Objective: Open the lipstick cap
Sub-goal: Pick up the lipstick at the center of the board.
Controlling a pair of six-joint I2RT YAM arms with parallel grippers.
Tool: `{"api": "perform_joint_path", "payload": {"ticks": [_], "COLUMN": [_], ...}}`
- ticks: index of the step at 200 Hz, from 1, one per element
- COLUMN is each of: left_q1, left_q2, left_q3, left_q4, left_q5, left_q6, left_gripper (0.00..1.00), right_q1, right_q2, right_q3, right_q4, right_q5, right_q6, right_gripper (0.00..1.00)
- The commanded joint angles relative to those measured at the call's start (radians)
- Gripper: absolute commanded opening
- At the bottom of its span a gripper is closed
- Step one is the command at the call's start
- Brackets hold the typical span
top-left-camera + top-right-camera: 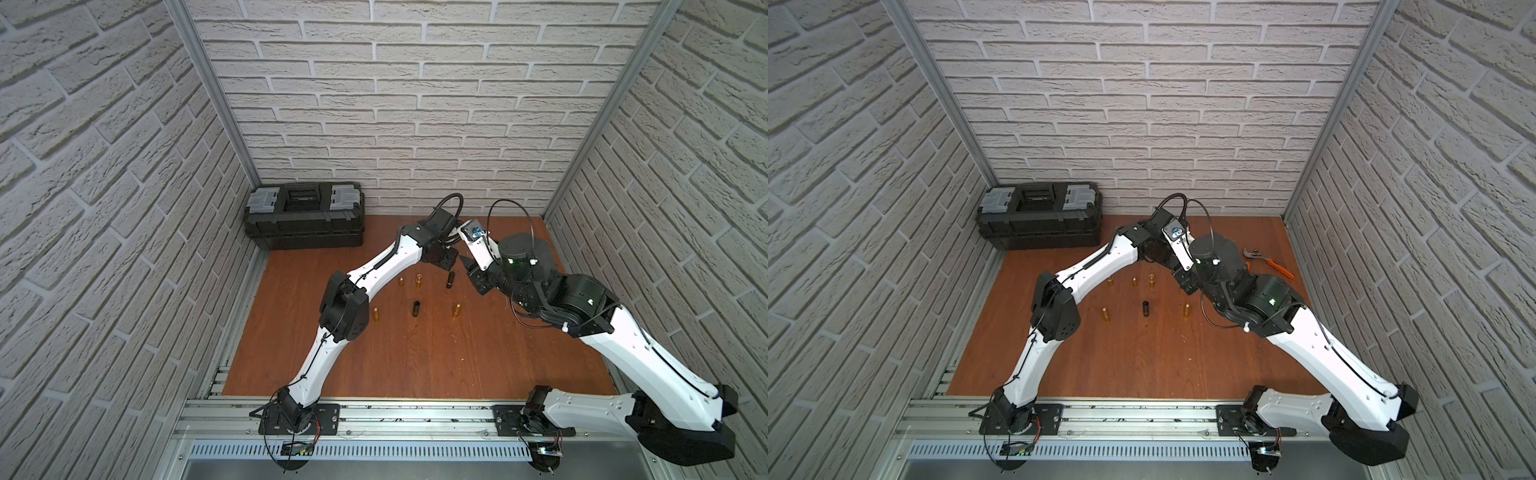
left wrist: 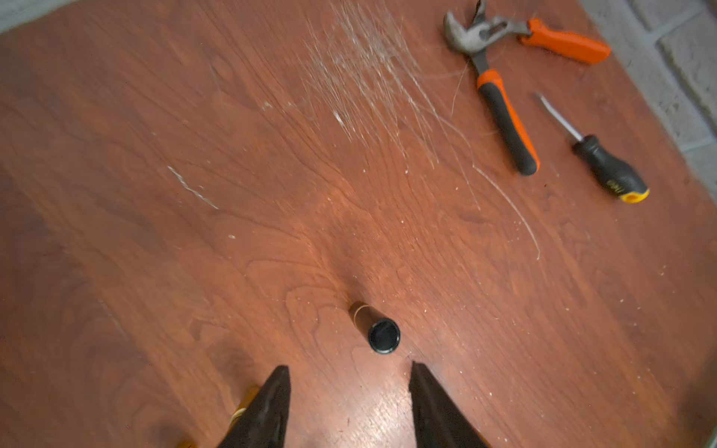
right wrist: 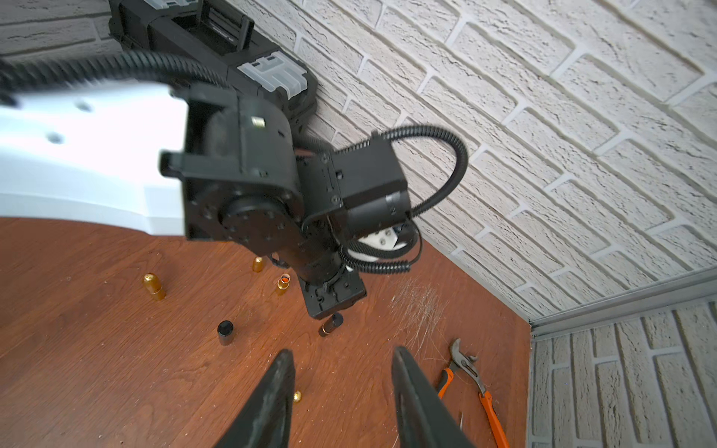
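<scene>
Reaching in from the near rail, the left arm (image 1: 382,264) and right arm (image 1: 640,355) meet over the far middle of the table (image 1: 395,365) in both top views, and their wrists cover part of that patch. One black toolbox (image 1: 305,216) sits in the far left corner. In a top view four gold tubes (image 1: 456,309) and two black ones show: a black tube (image 1: 416,308) in the middle, and the lipstick (image 1: 450,280) upright farther back, just below the left arm's tip. In a top view the arms hide that lipstick; five gold tubes (image 1: 1105,314) and one black one show, with one pair of pliers (image 1: 1268,262) at the far right.

From the left wrist, the left gripper (image 2: 349,368) is moderately spread and empty. The lipstick stands just beyond its fingertips, touching neither. The pliers and one screwdriver (image 2: 605,166) lie well beyond.

From the right wrist, the right gripper (image 3: 343,353) is likewise parted, with nothing between its fingers. The left arm's wrist blocks the middle and hangs just above the lipstick. Four gold tubes and two black ones show here.
</scene>
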Motion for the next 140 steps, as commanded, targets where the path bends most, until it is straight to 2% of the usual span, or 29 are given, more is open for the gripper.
{"api": "perform_joint_path", "payload": {"ticks": [1,30,140], "left_q1": [-0.023,-0.034,-0.034], "left_q2": [0.042,0.091,0.172], "left_q3": [0.083,0.125,0.148], "left_q4": [-0.066,-0.084,-0.073], "left_q5": [-0.015,-0.029,-0.007], "left_q6": [0.042,0.049,0.043], "left_gripper": [0.52,0.52,0.53], "right_q1": [0.006,0.006,0.005], "right_q2": [-0.037,-0.043,-0.034], "right_q3": [0.007,-0.006,-0.036], "right_q4": [0.000,-0.004,-0.004], "right_q5": [0.029,0.035,0.044], "right_q6": [0.004,0.001,-0.003], "right_gripper": [0.43,0.44,0.44]}}
